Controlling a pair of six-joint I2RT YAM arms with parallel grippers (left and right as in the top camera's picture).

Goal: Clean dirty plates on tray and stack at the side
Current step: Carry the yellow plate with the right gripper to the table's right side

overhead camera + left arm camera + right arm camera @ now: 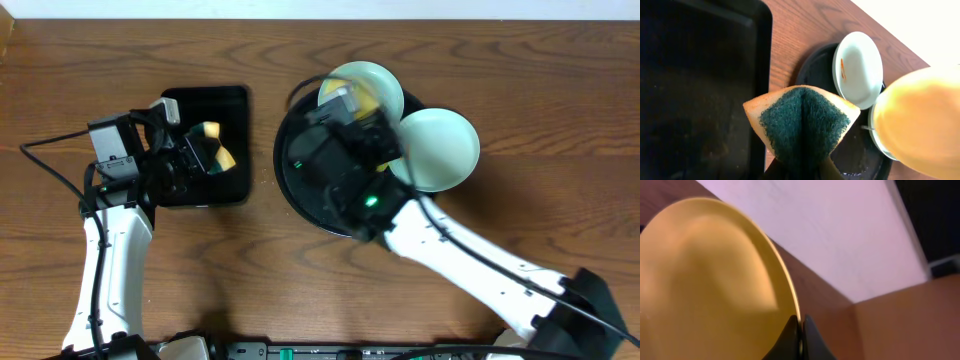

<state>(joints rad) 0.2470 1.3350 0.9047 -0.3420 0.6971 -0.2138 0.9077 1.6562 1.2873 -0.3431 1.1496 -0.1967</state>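
Step in hand: judged from the poses, the yellow plate (705, 280) is being set down.
Right gripper (800, 330): fingers pinched together on the yellow plate's rim; the plate is lifted and tilted over the round black tray (300, 180).
Left gripper (200, 150): clamped on the folded sponge, green scouring side facing out, above the rectangular black tray (225, 105).
Other plates: one mint plate (375, 80) sits on the round tray's far rim; a second mint plate (440, 148) hangs over its right edge. The left wrist view shows an orange smear on one white-looking plate (857, 67).
Doing it well: keep the rim pinch firm, and lower the plate gently so the thin plate does not twist out.
Risk: an edge grip likely slips under sideways pushing.
Stack place: bare desk (560, 120) beside the tray looks suitable.
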